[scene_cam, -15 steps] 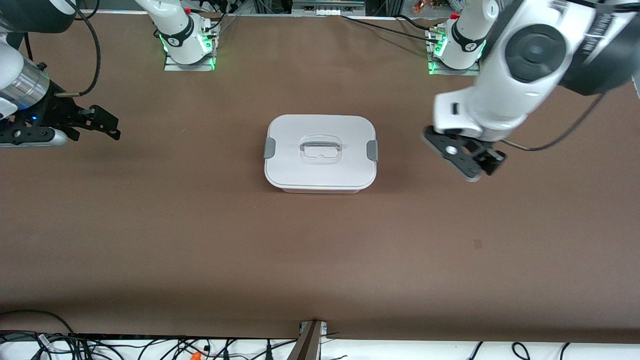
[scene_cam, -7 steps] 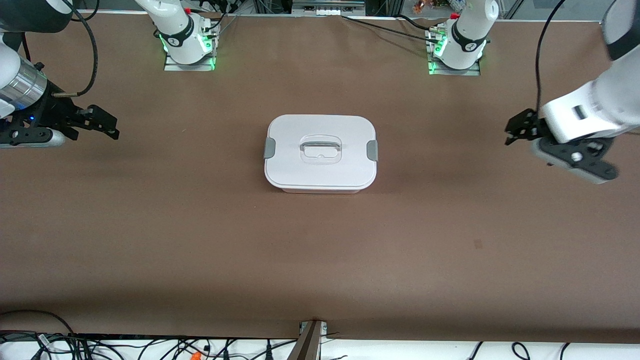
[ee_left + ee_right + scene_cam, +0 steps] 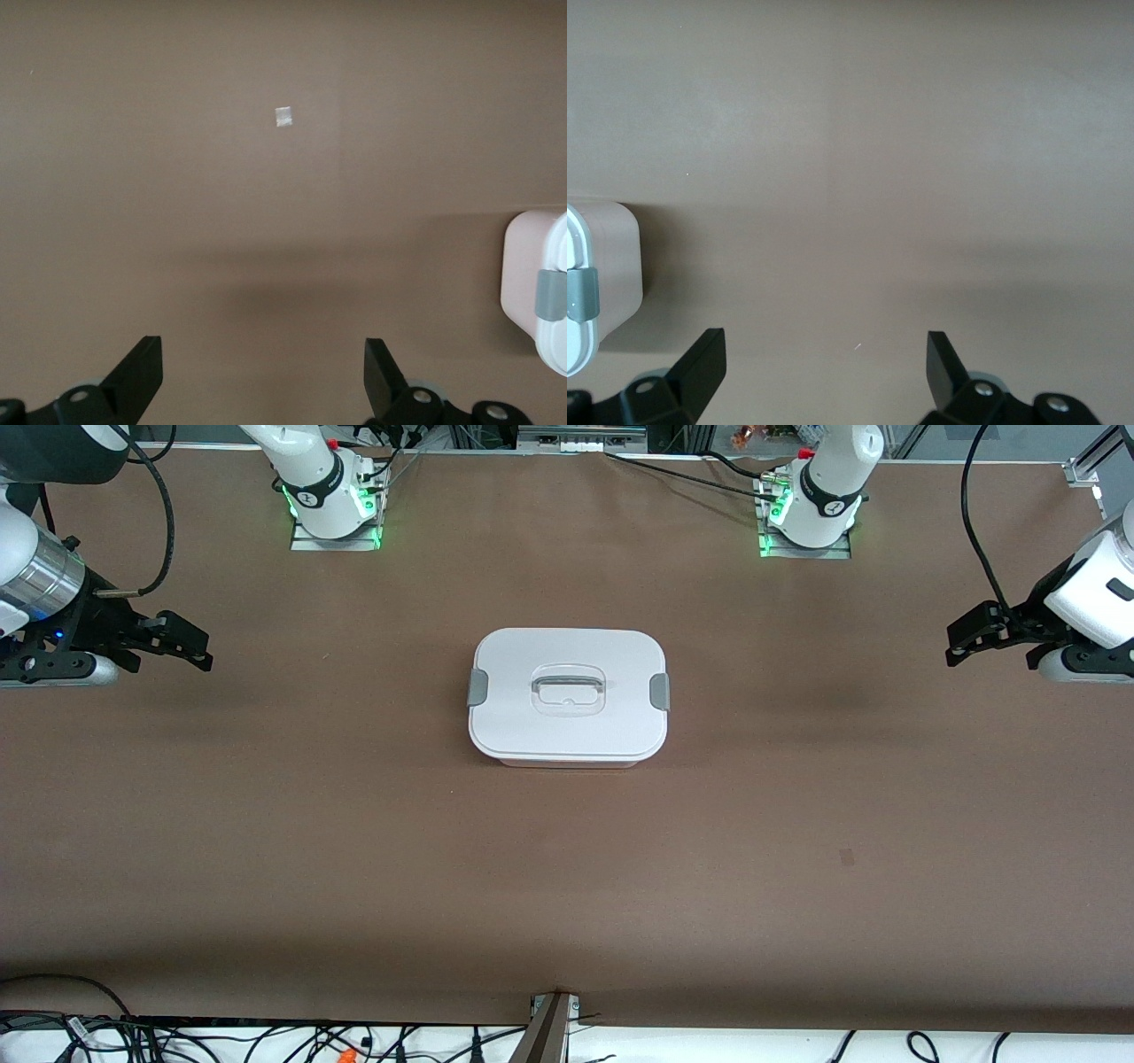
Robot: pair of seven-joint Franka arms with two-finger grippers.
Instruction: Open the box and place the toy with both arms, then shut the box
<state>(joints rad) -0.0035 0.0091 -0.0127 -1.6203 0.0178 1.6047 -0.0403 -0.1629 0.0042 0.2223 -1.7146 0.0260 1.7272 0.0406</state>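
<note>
Well apart from both sets of spread fingers, midway between them: the box [image 3: 568,696], lid on, clips down. Left gripper [image 3: 973,638] swung out to table's end; right gripper [image 3: 182,644] waiting. Task apparently finished.

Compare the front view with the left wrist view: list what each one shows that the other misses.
Only the front view shows the whole box with its white lid on, its clear handle, both grey clips, and the right gripper open over the table's right-arm end. Only the left wrist view clearly shows a small pale square mark on the table. Both show the open left gripper, the brown table and one grey clip of the box.
</note>
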